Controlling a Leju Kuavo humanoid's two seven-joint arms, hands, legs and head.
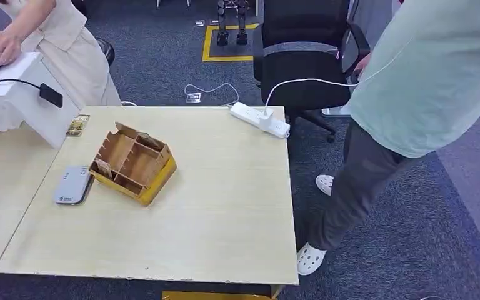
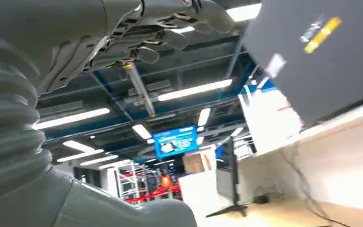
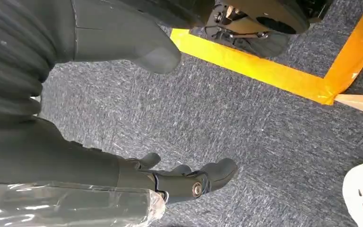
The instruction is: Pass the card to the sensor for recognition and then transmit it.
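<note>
Your card stands upright in the cardboard organiser, just beside the grey sensor. It looks thin, light and slippery; pinch its top edge. Left hand and right hand hold nothing, fingers apart.

- One light wooden tabletop, with a second, paler one butted against its left side.
- One open cardboard organiser, split into several compartments.
- One card standing upright in the organiser's front compartment.
- One flat grey card sensor just beside the organiser.
- One small printed packet near the tabletop's far left corner.
- One white power strip at the far edge, with one white plug and cable in it.
- One black office chair.
- Two people: one at the left, one at the right.
- Two white clogs on the right-hand person.
- Two robot hands: left hand and right hand.
</note>
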